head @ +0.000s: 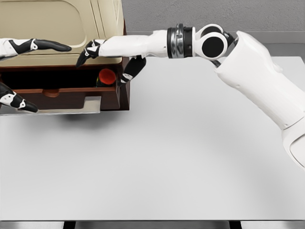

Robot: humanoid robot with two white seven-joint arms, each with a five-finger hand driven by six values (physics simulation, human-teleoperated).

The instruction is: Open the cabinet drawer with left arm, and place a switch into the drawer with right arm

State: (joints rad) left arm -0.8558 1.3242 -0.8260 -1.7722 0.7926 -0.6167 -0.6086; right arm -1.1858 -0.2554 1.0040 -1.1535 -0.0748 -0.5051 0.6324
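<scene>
A cabinet (62,19) with a cream top and dark brown body stands at the table's back left. Its drawer (71,95) is pulled out, showing a dark inside. A red switch (106,75) lies in the drawer's right part. My right hand (102,69) hangs just above it, fingers spread and thumb down by the cabinet's right edge, apparently not touching the switch. My left hand (52,78) shows at the left edge, one finger stretched along the cabinet's front above the drawer and another low by the drawer's front; its fingers are apart and hold nothing.
The white table (181,157) stretches wide in front and to the right of the cabinet. My right arm (248,71) crosses its back right part. A grey wall runs behind.
</scene>
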